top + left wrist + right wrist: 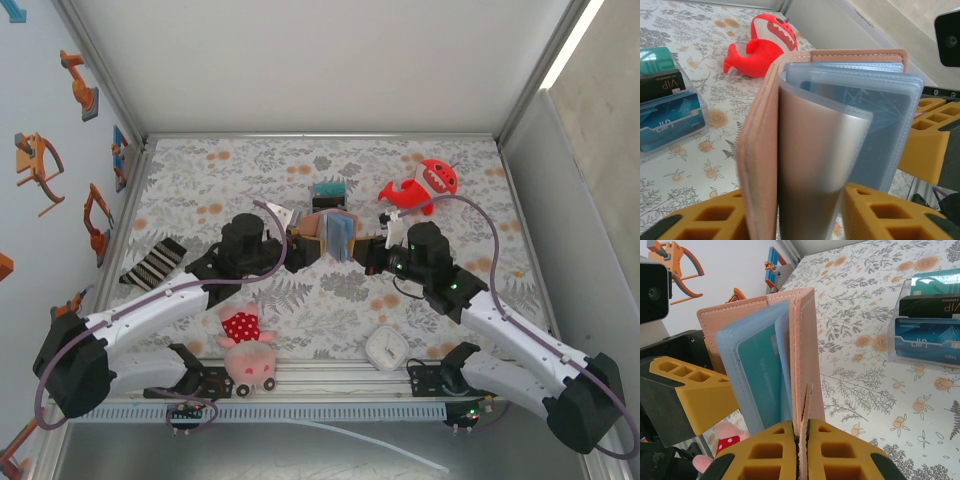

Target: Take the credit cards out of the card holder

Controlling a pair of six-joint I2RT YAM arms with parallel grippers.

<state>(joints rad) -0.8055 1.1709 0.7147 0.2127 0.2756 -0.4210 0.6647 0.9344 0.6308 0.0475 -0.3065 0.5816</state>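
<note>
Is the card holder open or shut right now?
Open. The card holder has its covers apart, clear sleeves fanned between them, and a teal card in one.

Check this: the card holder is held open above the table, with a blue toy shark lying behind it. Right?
No: the toy shark is red, not blue, as the left wrist view shows. The card holder is indeed held open.

One card holder [335, 232], two plush toys [425, 185] [246, 352], one box [328, 190]
</note>
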